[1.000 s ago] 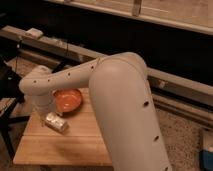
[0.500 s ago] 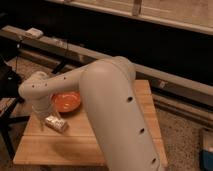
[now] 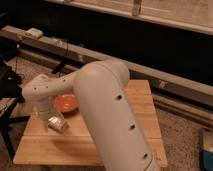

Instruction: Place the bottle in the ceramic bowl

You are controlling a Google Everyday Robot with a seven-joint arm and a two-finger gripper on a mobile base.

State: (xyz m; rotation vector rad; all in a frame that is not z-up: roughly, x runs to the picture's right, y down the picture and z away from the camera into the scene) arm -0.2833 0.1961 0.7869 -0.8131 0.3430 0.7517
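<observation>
The bottle [image 3: 57,124] is small and whitish and lies on the wooden table [image 3: 142,115] near its left side. The ceramic bowl [image 3: 65,103] is orange-red and sits just behind the bottle, its right part hidden by my arm. My gripper [image 3: 49,119] hangs down from the white wrist, right at the bottle's left end and just in front of the bowl. My thick white arm runs from the bottom middle up and over to the left, covering the table's middle.
A black stand [image 3: 7,85] is off the table's left edge. A long grey ledge [image 3: 165,80] runs behind the table, with a small white box [image 3: 34,33] on it. A blue object [image 3: 207,150] sits on the floor at right.
My arm has swung over and now covers less of the table and part of the bowl. The bottle lies in the same spot beside the gripper.
</observation>
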